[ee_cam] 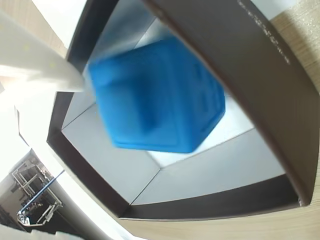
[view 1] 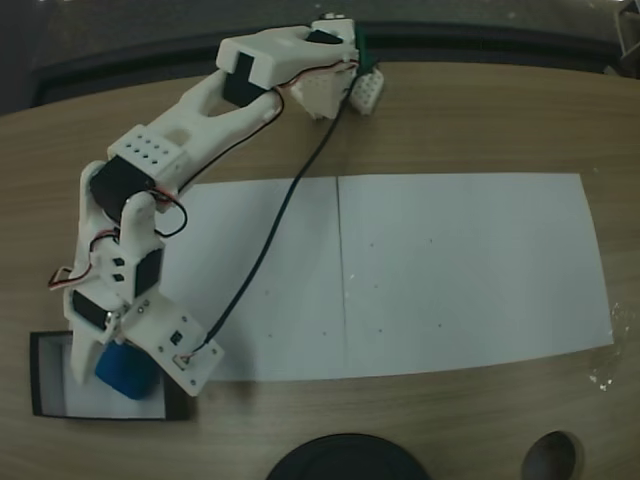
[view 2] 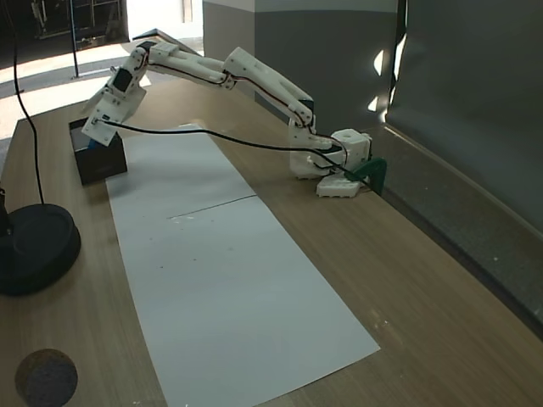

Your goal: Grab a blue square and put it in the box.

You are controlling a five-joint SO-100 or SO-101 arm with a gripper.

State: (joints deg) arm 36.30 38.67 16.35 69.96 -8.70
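Progress: the carrying part is judged to be done, since the cube (ee_cam: 157, 95) is seen inside the walls of the box (ee_cam: 235, 65) in the wrist view; whether it has been let go cannot be told; what is judged to be left is a release, if one is still owed, and a lift of the arm clear of the box
Cube place: in a fixed view the cube (view 1: 123, 370) is seen over the white floor of the box (view 1: 45, 375), toward its right part, just under the gripper (view 1: 110, 350); whether it rests on the floor or hangs just above it cannot be told; in the wrist view it is blurred, with the floor seen below and around it
Claw: one white finger (ee_cam: 35, 60) is seen at the cube's upper left edge in the wrist view, seemingly touching it; the other finger is not made out, so whether the cube is pinched or the claw is spread cannot be told
Cube look: bright blue, rounded edges and corners, a faint raised pattern on one face; much smaller than the box
Box look: shallow, thin dark walls, white inside; set at the paper's (view 1: 450, 270) left lower corner in a fixed view
Other view: the box (view 2: 100, 161) is seen far left on the table (view 2: 441, 322), with the arm (view 2: 212, 68) stretched to it; a sliver of blue is seen at its rim
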